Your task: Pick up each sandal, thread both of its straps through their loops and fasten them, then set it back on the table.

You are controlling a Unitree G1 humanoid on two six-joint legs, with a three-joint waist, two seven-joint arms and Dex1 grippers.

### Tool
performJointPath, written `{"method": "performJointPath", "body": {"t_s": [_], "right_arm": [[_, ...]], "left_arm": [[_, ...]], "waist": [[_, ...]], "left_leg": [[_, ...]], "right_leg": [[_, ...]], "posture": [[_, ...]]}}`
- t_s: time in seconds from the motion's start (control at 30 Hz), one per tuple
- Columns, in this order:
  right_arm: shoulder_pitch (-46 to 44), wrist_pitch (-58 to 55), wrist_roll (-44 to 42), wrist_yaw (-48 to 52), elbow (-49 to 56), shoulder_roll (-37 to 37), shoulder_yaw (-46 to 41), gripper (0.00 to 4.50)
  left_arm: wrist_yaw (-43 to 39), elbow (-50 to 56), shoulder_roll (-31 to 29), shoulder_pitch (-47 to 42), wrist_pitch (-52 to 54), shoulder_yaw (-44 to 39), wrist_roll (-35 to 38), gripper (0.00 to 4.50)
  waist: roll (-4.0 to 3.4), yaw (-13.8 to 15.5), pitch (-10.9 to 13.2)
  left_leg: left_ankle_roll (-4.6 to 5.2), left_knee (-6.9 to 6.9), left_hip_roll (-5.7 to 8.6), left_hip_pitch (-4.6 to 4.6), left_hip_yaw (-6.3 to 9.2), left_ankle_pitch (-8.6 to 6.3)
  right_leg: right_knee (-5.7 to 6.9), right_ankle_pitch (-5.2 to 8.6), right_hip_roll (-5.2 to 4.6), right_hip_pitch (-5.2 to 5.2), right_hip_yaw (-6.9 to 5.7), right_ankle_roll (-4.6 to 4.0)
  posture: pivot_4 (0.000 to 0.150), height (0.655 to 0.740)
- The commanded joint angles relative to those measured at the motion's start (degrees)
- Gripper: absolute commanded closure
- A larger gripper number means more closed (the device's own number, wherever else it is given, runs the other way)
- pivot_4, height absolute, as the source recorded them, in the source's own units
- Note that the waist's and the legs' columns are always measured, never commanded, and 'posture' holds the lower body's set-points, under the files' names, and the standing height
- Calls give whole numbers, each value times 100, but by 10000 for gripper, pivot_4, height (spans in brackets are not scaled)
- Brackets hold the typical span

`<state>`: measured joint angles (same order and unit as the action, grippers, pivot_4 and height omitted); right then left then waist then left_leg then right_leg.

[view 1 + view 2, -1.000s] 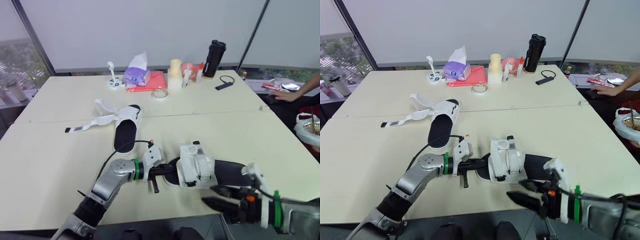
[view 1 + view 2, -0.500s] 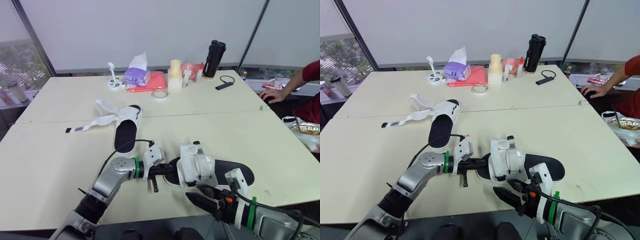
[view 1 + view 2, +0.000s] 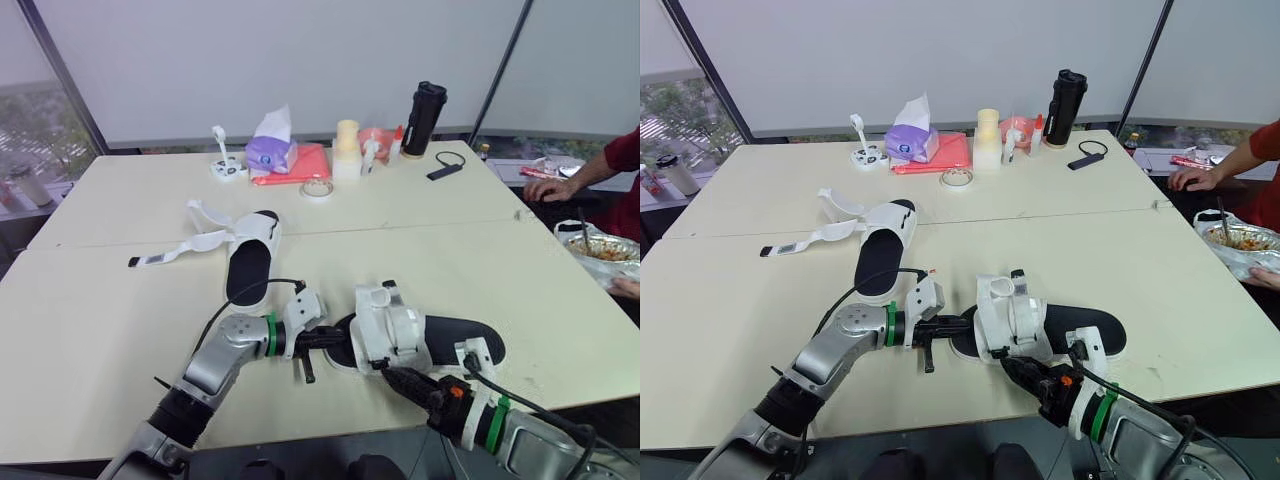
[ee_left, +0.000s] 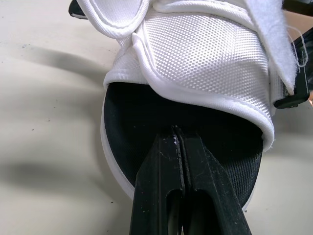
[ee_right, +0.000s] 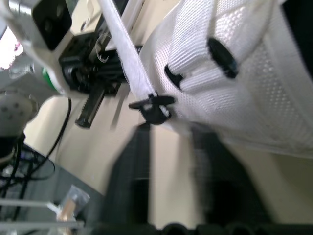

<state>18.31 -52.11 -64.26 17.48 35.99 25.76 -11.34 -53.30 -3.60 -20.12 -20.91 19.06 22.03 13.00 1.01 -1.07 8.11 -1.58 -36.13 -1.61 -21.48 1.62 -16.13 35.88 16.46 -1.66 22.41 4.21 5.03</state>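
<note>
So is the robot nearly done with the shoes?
Not nearly. Nothing looks finished. The near sandal lies on the table, left gripper shut at its toe, right gripper closing at its straps, and one strap looks loose. The far sandal lies untouched, its straps spread open.

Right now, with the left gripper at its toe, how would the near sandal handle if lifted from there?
The near sandal has a flat, foam-looking sole: probably light and fairly stiff, though the heel may sag. Its mesh upper and loose strap look soft, so they would likely flop and swing. Its matte insole probably isn't slippery.
</note>
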Motion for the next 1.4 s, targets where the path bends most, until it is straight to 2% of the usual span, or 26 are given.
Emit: {"method": "performJointPath", "body": {"t_s": [0.03,0.2,0.23,0.27,0.4,0.47,0.73,0.8,0.9,1.07,1.1,1.4], "right_arm": [[-79,195,-227,-74,214,-109,-38,44698],[103,129,-269,-40,292,28,1,44698],[131,137,-227,6,300,80,11,39048],[155,139,-210,38,305,119,14,36605],[198,144,-69,36,325,239,44,16569],[222,161,-78,50,311,276,14,8262],[94,222,-199,-18,253,248,-49,8262],[71,224,-168,-39,232,228,-5,8262],[58,255,-129,-85,218,150,72,16074],[105,307,-167,-110,236,91,92,41714],[120,312,-171,-102,239,95,93,43465],[524,117,-187,269,339,450,286,43465]], "left_arm": [[113,-544,-177,308,280,251,-437,45000],[110,-543,-178,306,275,252,-446,45000],[110,-545,-177,305,274,253,-447,45000],[110,-546,-175,305,274,253,-447,45000],[98,-568,-178,295,264,247,-440,45000],[98,-573,-174,296,265,244,-437,45000],[108,-586,-159,297,264,245,-433,45000],[120,-585,-149,300,266,246,-435,45000],[132,-593,-145,301,262,236,-436,45000],[151,-583,-137,316,272,225,-429,45000],[151,-580,-136,317,272,225,-429,45000],[154,-566,-155,336,250,229,-441,45000]], "waist": [[-2,2,1],[-11,-1,0],[-12,1,0],[-14,3,-1],[-18,4,-1],[-13,5,-1],[-11,5,0],[-12,6,0],[-12,9,0],[-22,21,5],[-23,22,5],[-23,30,10]], "left_leg": [[0,3,0,0,0,0],[-1,12,-3,-4,0,0],[-1,14,-4,-5,0,0],[-1,16,-5,-4,0,-1],[-1,22,-6,-6,-1,-1],[-1,24,-6,-10,-1,-1],[-3,40,-4,-18,-12,-2],[-3,44,-4,-17,-21,-2],[-3,45,-6,-15,-21,-2],[-3,52,-5,-13,-22,-2],[-3,53,-4,-12,-22,-2],[-3,57,-5,-11,-22,-2]], "right_leg": [[-3,-1,-2,0,0,-2],[-15,-7,-3,1,-1,-12],[-18,-7,-4,1,-1,-12],[-20,-7,-4,0,-2,-12],[-40,-9,-10,-1,-8,-15],[-44,-9,-16,-2,-14,-16],[-56,-13,-58,-3,-55,-22],[-56,-14,-102,-2,-109,-24],[-58,-18,-126,0,-147,-30],[-61,-19,-158,4,-187,-31],[-63,-19,-158,4,-188,-32],[-68,-19,-160,4,-192,-31]], "posture": [[1500,7400],[1500,7400],[1500,7400],[1500,7400],[1500,7400],[1500,7400],[1500,7400],[1500,7400],[1500,7400],[1500,7400],[1500,7400],[1500,7400]]}}
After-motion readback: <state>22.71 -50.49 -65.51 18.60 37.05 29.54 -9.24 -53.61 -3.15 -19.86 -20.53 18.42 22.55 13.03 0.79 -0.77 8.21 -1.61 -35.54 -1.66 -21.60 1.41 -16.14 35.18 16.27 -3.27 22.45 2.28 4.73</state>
